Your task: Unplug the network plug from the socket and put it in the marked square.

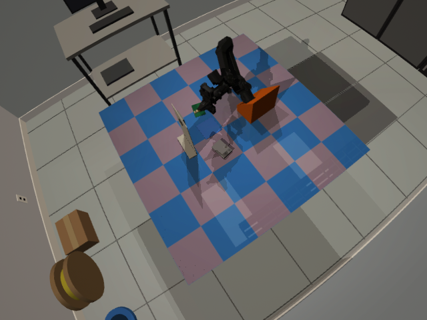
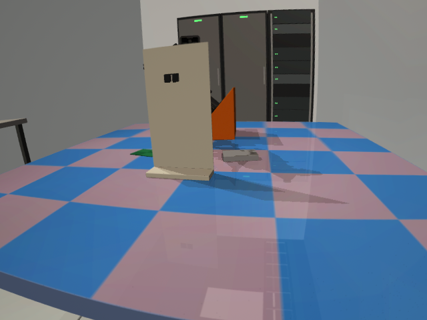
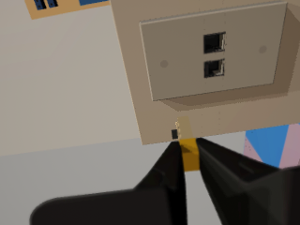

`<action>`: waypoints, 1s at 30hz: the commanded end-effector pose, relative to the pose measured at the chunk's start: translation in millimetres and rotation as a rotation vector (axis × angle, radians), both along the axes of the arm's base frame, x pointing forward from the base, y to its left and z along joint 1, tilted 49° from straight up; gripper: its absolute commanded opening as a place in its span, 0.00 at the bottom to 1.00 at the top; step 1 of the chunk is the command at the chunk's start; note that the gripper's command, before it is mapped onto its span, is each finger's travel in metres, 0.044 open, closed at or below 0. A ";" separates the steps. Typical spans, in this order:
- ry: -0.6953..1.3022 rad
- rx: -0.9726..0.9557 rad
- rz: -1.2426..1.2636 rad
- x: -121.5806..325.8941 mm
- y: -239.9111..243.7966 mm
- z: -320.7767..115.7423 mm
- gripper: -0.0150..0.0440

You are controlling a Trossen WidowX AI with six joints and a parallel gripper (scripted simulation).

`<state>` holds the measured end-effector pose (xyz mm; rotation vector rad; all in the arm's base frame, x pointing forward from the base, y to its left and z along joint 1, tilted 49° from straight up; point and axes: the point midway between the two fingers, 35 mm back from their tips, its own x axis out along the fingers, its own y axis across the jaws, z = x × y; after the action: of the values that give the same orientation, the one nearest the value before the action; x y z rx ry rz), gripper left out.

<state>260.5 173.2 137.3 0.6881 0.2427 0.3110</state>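
The plug [image 3: 189, 157], with an amber body and a pale clear front end, is out of the socket. My gripper [image 1: 201, 109] [image 3: 187, 147] is shut on it and holds it in the air in front of the upright beige panel [image 1: 187, 141] [image 2: 181, 124] [image 3: 146, 119]. The panel's faceplate [image 3: 183, 70] has an upper socket [image 3: 214, 43] and a lower socket [image 3: 214, 68], both empty. In the wrist view the plug is below the faceplate. The marked square [image 1: 209, 127] is a darker blue patch on the table. The panel hides my gripper in the exterior view.
A green circuit board [image 1: 197, 114] [image 2: 143, 153] lies beside the marked square, close under my gripper in the top view. A grey box [image 1: 222, 148] [image 2: 240, 156] lies on the other side of the square. An orange wedge [image 1: 263, 105] [image 2: 225, 120] stands near the arm's base.
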 end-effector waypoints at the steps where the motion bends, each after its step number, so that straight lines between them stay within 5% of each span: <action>1: -0.006 0.013 -0.003 -4.7 6.1 9.8 0.25; 8: 0.031 0.013 -0.051 -4.3 1.9 5.2 0.25; 30: 0.342 -0.016 -0.819 9.5 -129.2 -86.7 0.25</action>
<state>271.1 59.0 54.7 0.7621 0.2979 -0.5006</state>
